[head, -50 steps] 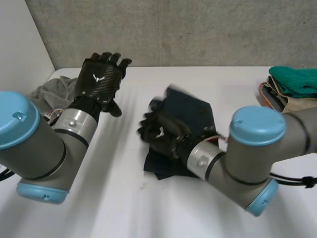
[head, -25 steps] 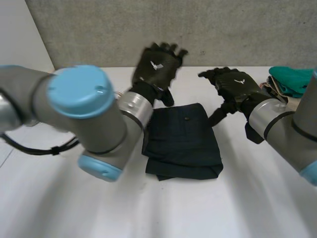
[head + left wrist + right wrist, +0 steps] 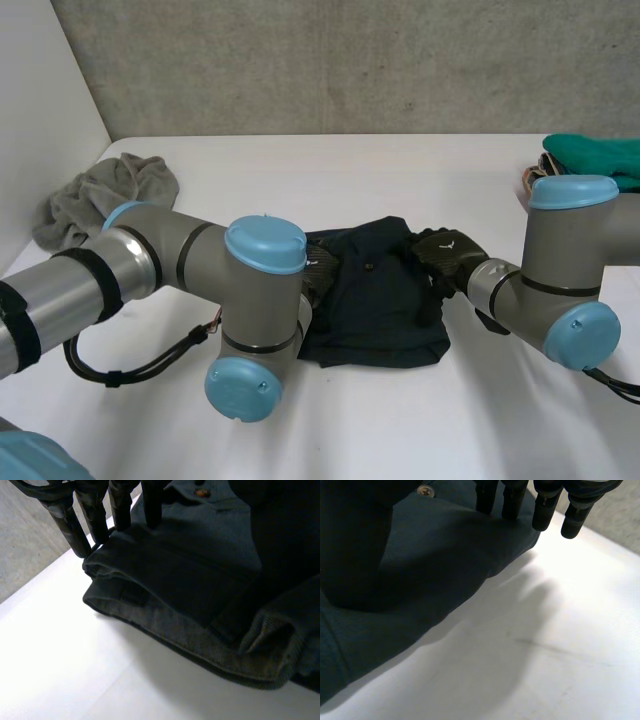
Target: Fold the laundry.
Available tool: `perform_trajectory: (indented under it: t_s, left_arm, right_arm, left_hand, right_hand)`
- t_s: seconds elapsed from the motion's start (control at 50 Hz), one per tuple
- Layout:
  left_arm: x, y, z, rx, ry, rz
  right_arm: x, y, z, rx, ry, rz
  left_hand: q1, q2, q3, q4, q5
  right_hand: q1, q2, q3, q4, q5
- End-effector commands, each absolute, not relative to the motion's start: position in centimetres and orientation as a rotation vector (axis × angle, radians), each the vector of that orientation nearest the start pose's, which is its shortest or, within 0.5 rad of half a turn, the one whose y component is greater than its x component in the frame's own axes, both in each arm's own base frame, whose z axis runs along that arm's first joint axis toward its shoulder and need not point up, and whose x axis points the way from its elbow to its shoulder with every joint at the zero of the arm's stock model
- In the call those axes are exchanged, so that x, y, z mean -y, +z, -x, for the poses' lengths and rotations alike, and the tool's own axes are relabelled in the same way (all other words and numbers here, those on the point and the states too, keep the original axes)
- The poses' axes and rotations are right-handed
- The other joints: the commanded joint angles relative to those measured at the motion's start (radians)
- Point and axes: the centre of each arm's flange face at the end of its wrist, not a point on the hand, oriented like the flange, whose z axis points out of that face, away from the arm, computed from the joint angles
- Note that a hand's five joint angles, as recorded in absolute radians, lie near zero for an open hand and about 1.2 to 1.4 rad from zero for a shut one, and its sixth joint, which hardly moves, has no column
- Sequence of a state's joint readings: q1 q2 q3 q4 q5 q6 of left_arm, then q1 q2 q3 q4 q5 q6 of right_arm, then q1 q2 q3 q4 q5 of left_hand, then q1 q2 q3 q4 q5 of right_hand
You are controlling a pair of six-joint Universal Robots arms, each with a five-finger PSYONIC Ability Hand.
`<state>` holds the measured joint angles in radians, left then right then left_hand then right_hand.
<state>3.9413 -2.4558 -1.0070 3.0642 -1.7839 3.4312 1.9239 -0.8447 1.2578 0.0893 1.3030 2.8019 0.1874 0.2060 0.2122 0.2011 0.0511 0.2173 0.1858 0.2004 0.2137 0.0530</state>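
Note:
A folded dark navy garment (image 3: pixel 375 300) with a small button (image 3: pixel 200 492) lies mid-table. My left hand (image 3: pixel 321 268) rests low at the garment's left edge, partly hidden behind its own arm. In the left wrist view its straight fingers (image 3: pixel 95 515) touch the folded edge of the garment (image 3: pixel 200 580). My right hand (image 3: pixel 441 254) sits at the garment's right edge. Its straight fingers (image 3: pixel 512 500) press on the cloth (image 3: pixel 420 565) near that edge, with two fingertips just past the border over the table. Both hands are open and neither grips the cloth.
A crumpled grey cloth (image 3: pixel 105 195) lies at the table's back left. A stack of folded clothes with a teal piece on top (image 3: pixel 592 160) stands at the back right. My left arm (image 3: pixel 150 275) stretches across the front left of the white table (image 3: pixel 400 170).
Both hands came down from raised positions onto the garment's opposite edges. The left arm swung across the front, and the right hand's fingers straightened out.

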Motion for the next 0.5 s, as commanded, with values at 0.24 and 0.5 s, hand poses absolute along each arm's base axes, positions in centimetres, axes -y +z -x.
perform_trajectory:
  t_s: [0.24, 0.5]
  left_arm:
    - [23.8, 27.7, 38.8, -2.173, -2.440, -1.269]
    - [22.4, 29.3, 38.1, -2.478, -2.421, -1.684]
  right_arm:
    - [25.2, 18.5, -27.2, -2.179, -1.833, 1.020]
    - [19.2, 11.9, -30.1, -2.071, -1.734, 1.161]
  left_hand:
    - [0.067, 0.049, 0.042, 0.054, 0.029]
    - [0.097, 0.078, 0.072, 0.083, 0.058]
  right_hand:
    - [-0.043, -0.011, -0.026, -0.039, -0.053]
    - [-0.043, -0.011, -0.026, -0.039, -0.053]
